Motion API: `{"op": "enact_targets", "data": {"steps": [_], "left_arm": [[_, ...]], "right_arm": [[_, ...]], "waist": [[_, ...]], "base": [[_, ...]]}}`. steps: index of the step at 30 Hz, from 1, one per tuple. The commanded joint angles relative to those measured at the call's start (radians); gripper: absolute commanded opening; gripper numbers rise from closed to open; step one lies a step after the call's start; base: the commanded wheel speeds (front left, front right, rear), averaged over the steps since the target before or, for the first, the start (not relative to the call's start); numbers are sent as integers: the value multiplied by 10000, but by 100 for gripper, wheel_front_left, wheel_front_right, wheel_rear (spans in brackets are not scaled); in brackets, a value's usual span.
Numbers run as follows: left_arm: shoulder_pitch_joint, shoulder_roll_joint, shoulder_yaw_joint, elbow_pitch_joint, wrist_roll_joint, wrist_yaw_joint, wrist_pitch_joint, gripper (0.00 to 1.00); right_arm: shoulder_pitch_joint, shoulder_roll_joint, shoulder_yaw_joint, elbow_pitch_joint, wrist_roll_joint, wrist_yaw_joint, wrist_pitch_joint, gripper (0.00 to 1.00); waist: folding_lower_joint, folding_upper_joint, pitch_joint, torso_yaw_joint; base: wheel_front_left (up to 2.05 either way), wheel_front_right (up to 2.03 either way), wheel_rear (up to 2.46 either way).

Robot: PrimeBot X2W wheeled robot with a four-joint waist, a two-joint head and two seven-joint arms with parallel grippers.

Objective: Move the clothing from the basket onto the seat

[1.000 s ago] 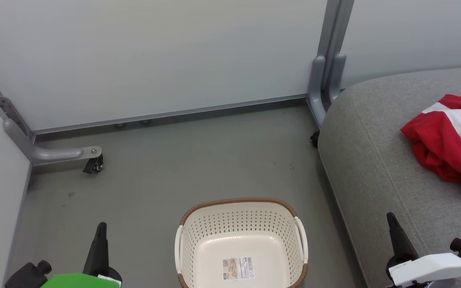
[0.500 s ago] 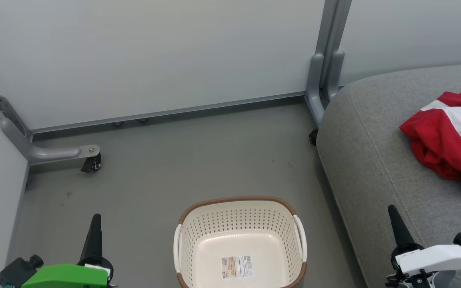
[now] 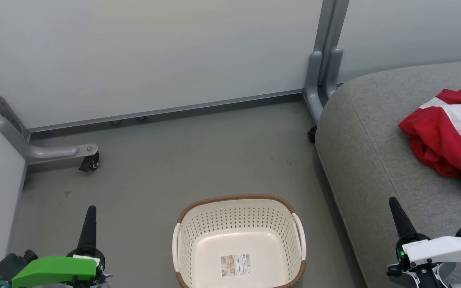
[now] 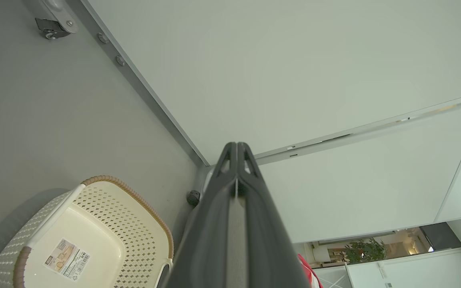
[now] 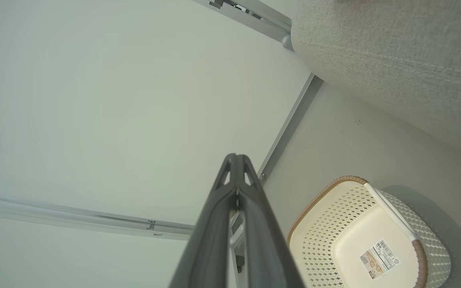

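From my remote station, I see the red-and-white clothing [image 3: 448, 136] lying crumpled on the grey seat [image 3: 374, 160], well apart from the cream basket [image 3: 238, 218]. The basket stands on the floor [image 3: 174, 160] just beside the cushion, a paper label [image 3: 236, 265] showing on its bottom. My left gripper [image 3: 91, 210] hovers left of the basket, and my right gripper [image 3: 393, 202] shows against the seat's near edge. Both pairs of jaws are pressed together, holding nothing.
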Motion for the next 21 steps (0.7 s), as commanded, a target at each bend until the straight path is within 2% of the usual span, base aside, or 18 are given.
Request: {"op": "enact_targets", "data": {"steps": [1, 21], "left_arm": [[-314, 26, 86, -18, -253, -23, 76, 0], [-726, -36, 416, 164, -1818, -28, 526, 0]], "right_arm": [[-200, -58, -54, 8, 247, -6, 77, 0], [-619, -37, -247, 211, 1901, -5, 524, 0]], "waist": [[0, 24, 7, -6], [0, 29, 108, -86]], "base": [[0, 0, 0], [0, 0, 0]]}}
